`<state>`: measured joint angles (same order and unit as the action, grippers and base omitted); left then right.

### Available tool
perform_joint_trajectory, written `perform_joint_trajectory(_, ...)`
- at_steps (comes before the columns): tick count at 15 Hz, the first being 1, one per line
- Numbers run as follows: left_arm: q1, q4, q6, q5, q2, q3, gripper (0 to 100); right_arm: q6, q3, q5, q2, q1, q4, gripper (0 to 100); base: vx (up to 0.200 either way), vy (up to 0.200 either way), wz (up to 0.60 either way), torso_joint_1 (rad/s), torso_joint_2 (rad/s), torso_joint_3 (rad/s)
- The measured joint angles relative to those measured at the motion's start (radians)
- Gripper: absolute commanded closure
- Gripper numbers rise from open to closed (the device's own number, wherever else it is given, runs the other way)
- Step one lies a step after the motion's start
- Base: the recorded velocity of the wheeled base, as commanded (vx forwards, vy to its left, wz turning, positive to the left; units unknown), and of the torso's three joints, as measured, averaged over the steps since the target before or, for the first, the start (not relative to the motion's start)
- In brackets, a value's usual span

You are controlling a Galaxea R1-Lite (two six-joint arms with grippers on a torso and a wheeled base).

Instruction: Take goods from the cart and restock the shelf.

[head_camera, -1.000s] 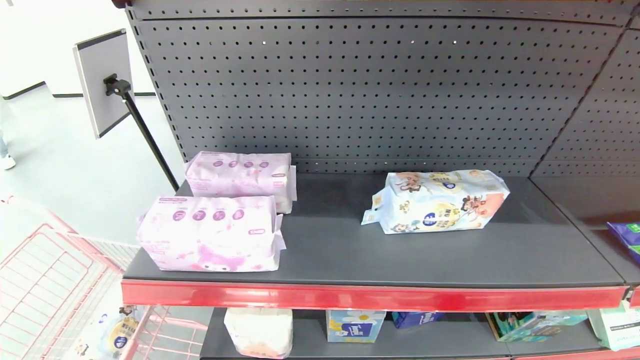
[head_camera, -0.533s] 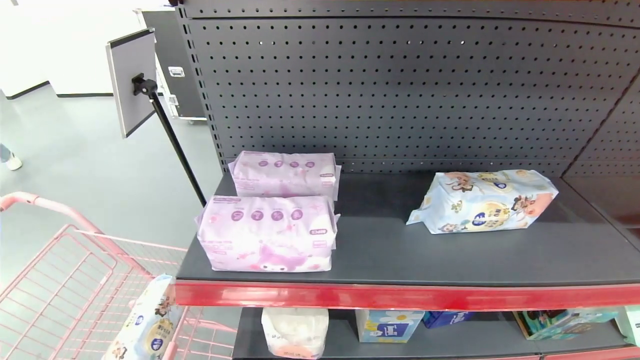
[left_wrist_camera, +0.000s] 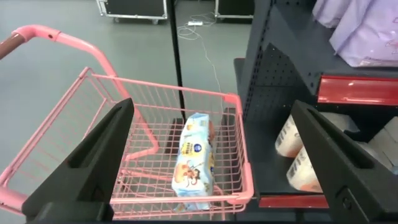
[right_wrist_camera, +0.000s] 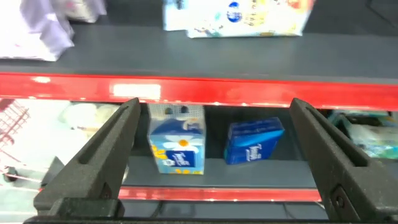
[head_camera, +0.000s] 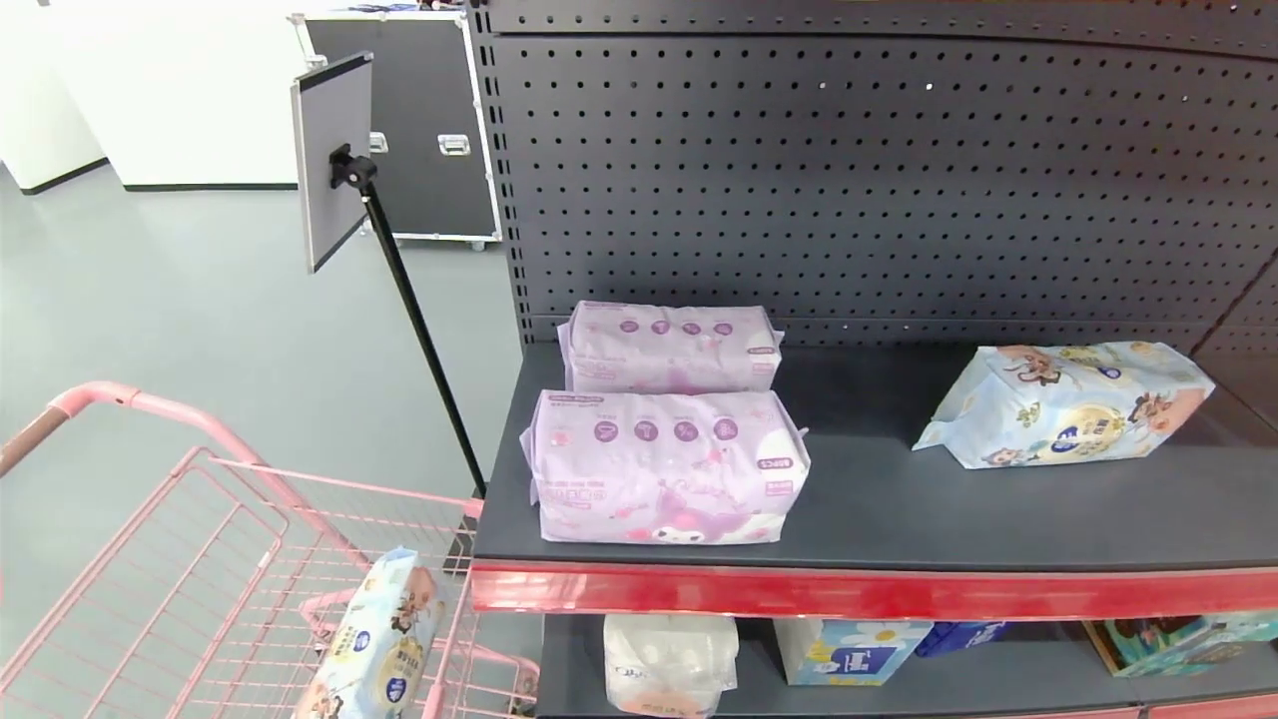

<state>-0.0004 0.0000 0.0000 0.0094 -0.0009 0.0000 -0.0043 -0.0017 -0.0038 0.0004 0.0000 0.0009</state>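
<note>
A light-blue cartoon-print pack (head_camera: 384, 634) lies lengthwise in the pink wire cart (head_camera: 200, 469) at the lower left. My left gripper (left_wrist_camera: 214, 168) hangs open above the cart (left_wrist_camera: 155, 90), its fingers wide apart on either side of that pack (left_wrist_camera: 194, 158) and well clear of it. On the dark shelf (head_camera: 899, 519) lie two purple packs (head_camera: 669, 464) (head_camera: 669, 345), one behind the other, and a light-blue pack (head_camera: 1068, 399) to their right. My right gripper (right_wrist_camera: 211, 162) is open and holds nothing, in front of the shelf's red edge (right_wrist_camera: 249, 87).
A bare stretch of shelf lies between the purple packs and the light-blue pack. The lower shelf holds a white pack (head_camera: 669, 664), a tissue box (right_wrist_camera: 177, 146) and a blue pack (right_wrist_camera: 252, 140). A sign on a black pole (head_camera: 334, 160) stands left of the shelf.
The head camera has moved left, so the whole picture has shifted right and more of the cart and its pack has come into view. The packs on the shelf have not moved.
</note>
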Motion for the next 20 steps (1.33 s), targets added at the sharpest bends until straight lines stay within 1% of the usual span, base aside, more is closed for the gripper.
perform_joint_trajectory(2, 0.001, 0.0, 0.0, 0.0, 0.0, 0.0, 0, 0.0, 0.0, -0.001, 0.0, 0.002, 0.001, 0, 0.0, 0.0, 0.0, 0.0, 0.0, 0.0)
perform_joint_trajectory(5, 0.0, 0.0, 0.0, 0.0, 0.0, 0.0, 0, 0.0, 0.0, -0.001, 0.0, 0.001, 0.001, 0, -0.2, 0.0, 0.0, 0.001, 0.0, -0.001)
perform_joint_trajectory(10, 0.0, 0.0, 0.0, 0.0, 0.0, 0.0, 0, 0.001, 0.0, -0.001, 0.0, 0.001, 0.0, 0, 0.0, 0.0, 0.0, 0.0, 0.0, 0.0)
perform_joint_trajectory(16, -0.001, 0.001, 0.001, 0.0, 0.0, 0.0, 0, 0.001, 0.0, 0.0, 0.0, 0.0, 0.0, 0, 0.0, 0.2, 0.0, 0.007, 0.0, 0.0)
perform_joint_trajectory(20, 0.0, 0.0, 0.002, 0.0, 0.0, 0.0, 0, 0.001, 0.0, 0.0, 0.0, 0.0, 0.0, 0, 0.0, 0.0, 0.0, 0.0, 0.0, 0.0)
